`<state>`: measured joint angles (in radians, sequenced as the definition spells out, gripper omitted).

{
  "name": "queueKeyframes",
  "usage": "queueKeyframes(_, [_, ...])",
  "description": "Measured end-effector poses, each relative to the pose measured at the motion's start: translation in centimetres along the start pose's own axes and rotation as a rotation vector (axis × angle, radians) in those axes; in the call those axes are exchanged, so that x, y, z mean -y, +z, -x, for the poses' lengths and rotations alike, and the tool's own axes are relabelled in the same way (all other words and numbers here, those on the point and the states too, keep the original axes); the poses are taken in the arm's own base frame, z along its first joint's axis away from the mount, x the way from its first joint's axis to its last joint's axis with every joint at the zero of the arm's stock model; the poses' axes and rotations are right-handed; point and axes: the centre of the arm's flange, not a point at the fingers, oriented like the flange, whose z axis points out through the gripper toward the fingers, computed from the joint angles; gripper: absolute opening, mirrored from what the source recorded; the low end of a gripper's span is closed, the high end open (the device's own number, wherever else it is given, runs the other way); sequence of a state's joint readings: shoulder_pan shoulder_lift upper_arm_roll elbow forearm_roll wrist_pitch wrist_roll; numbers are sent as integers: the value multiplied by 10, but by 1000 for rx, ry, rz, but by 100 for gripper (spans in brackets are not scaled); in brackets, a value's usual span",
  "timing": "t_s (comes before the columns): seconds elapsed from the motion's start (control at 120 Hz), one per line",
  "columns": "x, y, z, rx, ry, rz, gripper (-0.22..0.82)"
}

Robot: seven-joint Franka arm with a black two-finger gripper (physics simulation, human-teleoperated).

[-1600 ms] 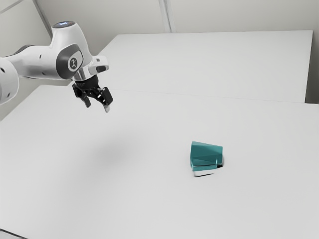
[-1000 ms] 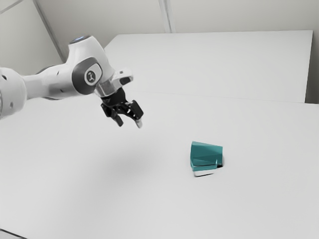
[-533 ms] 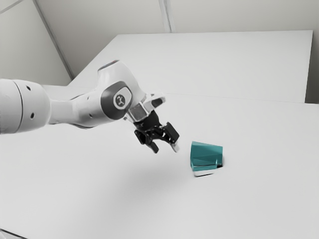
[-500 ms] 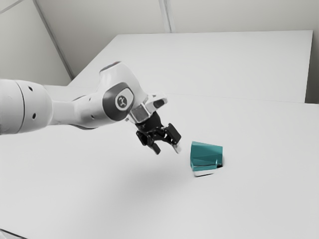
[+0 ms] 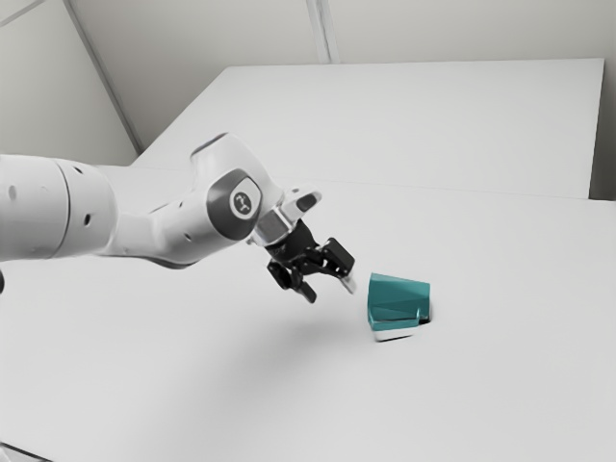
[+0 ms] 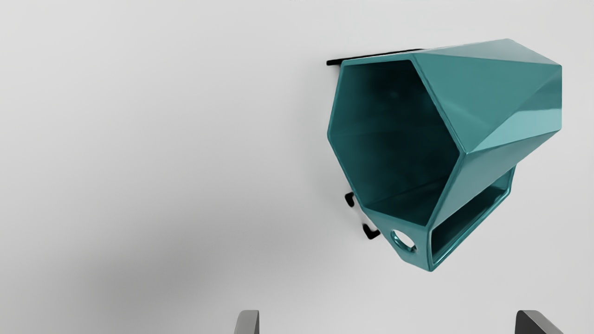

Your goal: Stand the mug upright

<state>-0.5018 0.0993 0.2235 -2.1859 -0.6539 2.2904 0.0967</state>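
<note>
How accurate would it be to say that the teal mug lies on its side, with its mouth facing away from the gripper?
Not quite: the teal mug lies on its side, but its mouth faces toward the gripper, as the wrist view shows.

White table point(image 5: 510, 385) beneath a sideways teal mug point(image 5: 399, 296), handle point(image 6: 423, 250) perhaps also against it.

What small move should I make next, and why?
I'd probably ease the open gripper forward and down toward the mug: the mug lies on its side, mouth facing the gripper, and the fingertips hang short of it, above the table.
</note>
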Motion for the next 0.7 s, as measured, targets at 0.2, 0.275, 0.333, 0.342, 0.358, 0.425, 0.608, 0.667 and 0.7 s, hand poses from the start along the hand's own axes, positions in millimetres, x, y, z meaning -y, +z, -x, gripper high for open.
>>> queueKeyframes(0.2, [1, 14, -1, -2, -88, 139, 60])
queueKeyframes(0.275, [1, 21, 1, -1, -116, 191, 60])
queueKeyframes(0.333, [1, 28, 4, 2, -133, 228, 60])
queueKeyframes(0.342, [1, 29, 4, 3, -135, 233, 60])
queueKeyframes(0.358, [1, 31, 5, 3, -139, 241, 60])
queueKeyframes(0.425, [0, 37, 6, 3, -144, 266, 60])
queueKeyframes(0.608, [-3, 41, 3, -14, -103, 295, 60])
queueKeyframes(0.667, [-2, 43, 1, -18, -87, 294, 60])
queueKeyframes(0.7, [-2, 44, -2, -21, -76, 293, 60])
